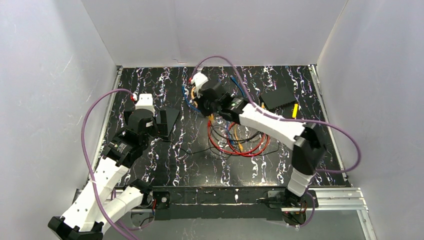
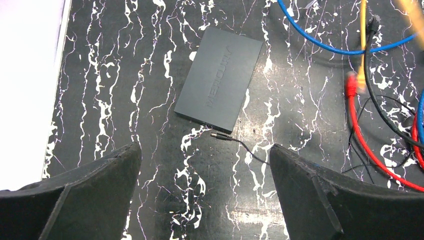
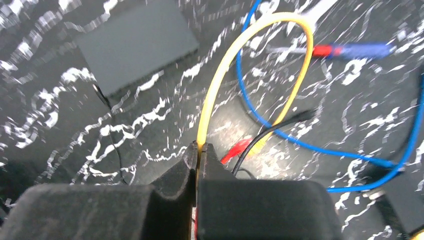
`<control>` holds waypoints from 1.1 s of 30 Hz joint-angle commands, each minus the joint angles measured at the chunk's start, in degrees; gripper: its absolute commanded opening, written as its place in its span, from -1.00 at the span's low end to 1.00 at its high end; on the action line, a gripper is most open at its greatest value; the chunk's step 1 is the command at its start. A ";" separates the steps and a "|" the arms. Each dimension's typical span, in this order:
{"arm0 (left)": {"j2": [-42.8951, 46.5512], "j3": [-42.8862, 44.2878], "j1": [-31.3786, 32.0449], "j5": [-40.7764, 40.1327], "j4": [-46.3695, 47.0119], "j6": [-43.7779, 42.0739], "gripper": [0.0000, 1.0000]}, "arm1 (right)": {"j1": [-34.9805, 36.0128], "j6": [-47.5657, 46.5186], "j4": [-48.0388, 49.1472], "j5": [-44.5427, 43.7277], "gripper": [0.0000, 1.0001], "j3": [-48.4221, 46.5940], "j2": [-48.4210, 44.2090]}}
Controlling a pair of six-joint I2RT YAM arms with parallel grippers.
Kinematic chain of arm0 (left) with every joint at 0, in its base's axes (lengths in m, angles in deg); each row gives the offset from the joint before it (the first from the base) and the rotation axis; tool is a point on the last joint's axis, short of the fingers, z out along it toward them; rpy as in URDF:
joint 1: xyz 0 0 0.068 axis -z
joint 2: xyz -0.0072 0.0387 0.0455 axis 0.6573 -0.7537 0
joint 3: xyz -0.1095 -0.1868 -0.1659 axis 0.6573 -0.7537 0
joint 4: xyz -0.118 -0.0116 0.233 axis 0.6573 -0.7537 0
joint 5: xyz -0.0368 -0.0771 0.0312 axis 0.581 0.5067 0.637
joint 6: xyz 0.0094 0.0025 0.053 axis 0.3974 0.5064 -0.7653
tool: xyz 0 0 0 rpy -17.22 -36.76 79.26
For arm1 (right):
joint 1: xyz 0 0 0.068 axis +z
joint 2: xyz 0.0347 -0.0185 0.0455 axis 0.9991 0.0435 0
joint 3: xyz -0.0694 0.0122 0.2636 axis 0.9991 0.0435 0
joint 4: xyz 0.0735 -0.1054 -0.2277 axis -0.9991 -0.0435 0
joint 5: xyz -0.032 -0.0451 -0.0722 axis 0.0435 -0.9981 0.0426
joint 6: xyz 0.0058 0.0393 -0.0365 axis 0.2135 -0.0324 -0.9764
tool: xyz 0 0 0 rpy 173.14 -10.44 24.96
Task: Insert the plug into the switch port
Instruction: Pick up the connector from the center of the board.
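Note:
The switch (image 2: pixel 218 77) is a flat matte-black box lying on the marbled table; it also shows in the top view (image 1: pixel 168 120) and the right wrist view (image 3: pixel 137 42). Its sockets do not show. My left gripper (image 2: pixel 205 150) is open and empty, hovering just in front of the switch (image 1: pixel 161 122). My right gripper (image 3: pixel 199 147) is shut on a yellow cable (image 3: pixel 220 75), which loops up and back down to a yellow plug (image 3: pixel 257 145) lying on the table beside a red plug (image 3: pixel 237 149). The right gripper sits mid-table, right of the switch (image 1: pixel 206 107).
A thin black lead with a barrel plug (image 2: pixel 220 136) lies at the switch's near edge. Red, blue, yellow and black cables tangle mid-table (image 1: pixel 240 142). A plain black slab (image 1: pixel 279 97) lies back right. White walls enclose the table on three sides.

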 commanded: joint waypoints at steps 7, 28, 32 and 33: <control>-0.21 -0.98 0.33 0.48 0.68 0.34 0.96 | -4.70 -1.54 17.10 -4.05 -0.97 2.15 -19.58; -1.94 -1.42 0.38 15.46 3.29 -1.48 0.96 | -6.03 8.03 4.09 -29.63 -0.97 15.92 -17.59; -2.52 -1.07 0.35 22.25 5.34 -1.38 0.96 | -6.03 12.84 5.40 -29.15 -0.97 16.29 -18.00; -2.75 -1.03 0.34 23.75 5.82 -1.15 0.96 | -6.03 14.38 5.05 -29.34 -0.97 16.04 -17.93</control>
